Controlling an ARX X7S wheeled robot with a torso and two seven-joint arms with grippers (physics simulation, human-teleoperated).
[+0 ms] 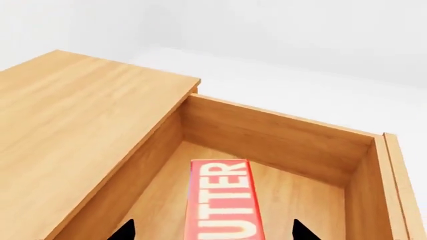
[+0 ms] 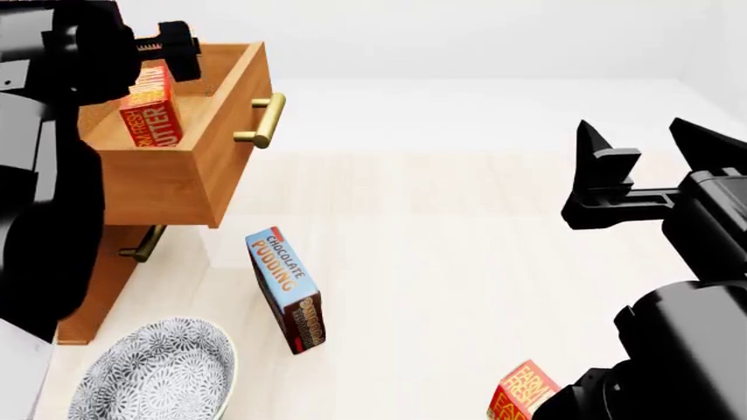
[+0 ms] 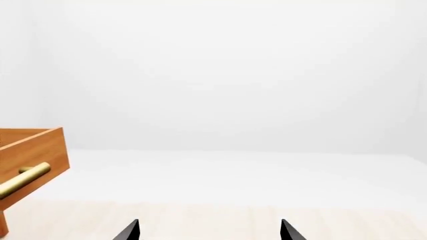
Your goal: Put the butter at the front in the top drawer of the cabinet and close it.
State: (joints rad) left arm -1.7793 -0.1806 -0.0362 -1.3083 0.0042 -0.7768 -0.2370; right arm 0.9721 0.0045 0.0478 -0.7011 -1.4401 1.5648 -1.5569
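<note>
Here the left end effector [image 1: 210, 232] hangs over the pulled-out top drawer [image 2: 222, 131], a light brown wooden box with a brass bar handle [image 2: 261, 121]; its two dark fingertips [image 1: 125, 231] stand apart on either side of the small red-orange carton lettered "BUTTER" [image 1: 223, 200], not touching it, so it is open. The carton stands inside the drawer with bare wooden floor and walls around it, clear of the far wall. In the head view the left arm [image 2: 47, 175] reaches in from the near left above the light brown wooden cabinet [image 2: 100, 280]. The right end effector [image 2: 636, 144] is held up well apart from the cabinet, its fingers spread wide and empty, with open pale floor [image 2: 467, 262] between. On that floor lie a blue-and-brown "CHOCOLATE PUDDING" carton [image 2: 286, 289] tilted just in front of the cabinet, a patterned grey-and-white bowl [image 2: 152, 372] nearer, and a second red-orange butter carton [image 2: 522, 391] beside the right arm's base.
</note>
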